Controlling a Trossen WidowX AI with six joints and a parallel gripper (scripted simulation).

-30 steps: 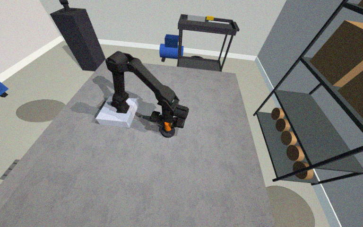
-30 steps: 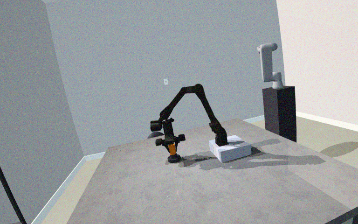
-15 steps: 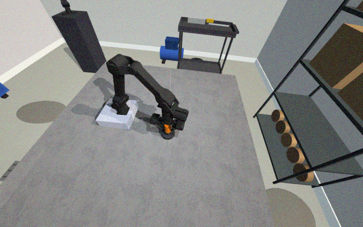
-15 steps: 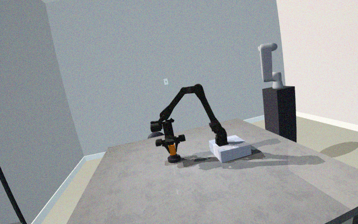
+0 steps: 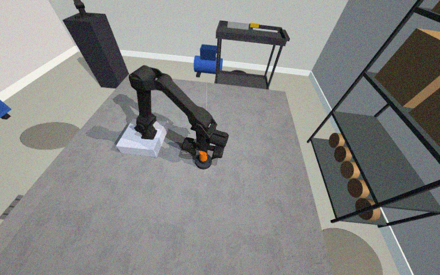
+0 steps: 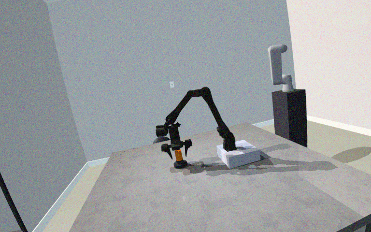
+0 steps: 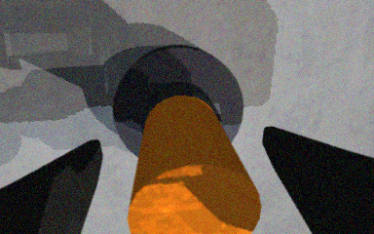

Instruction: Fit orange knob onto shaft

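The orange knob (image 5: 202,156) (image 6: 178,154) (image 7: 191,166) stands upright on the dark round pedestal (image 5: 203,164) (image 6: 180,164) (image 7: 229,95). Its foot rests on the pedestal and the silver shaft is hidden inside it. My gripper (image 5: 203,149) (image 6: 177,152) (image 7: 184,141) is open. Its two black fingers stand wide apart on either side of the knob, with a clear gap on each side in the wrist view. The gripper hangs straight above the pedestal.
The arm's white base block (image 5: 141,142) (image 6: 238,155) sits on the grey table (image 5: 162,210) (image 6: 219,196) close to the pedestal. A dark cabinet (image 5: 95,48) and a black cart (image 5: 251,34) stand beyond the table. A wire shelf with wooden cylinders (image 5: 350,172) stands at the right.
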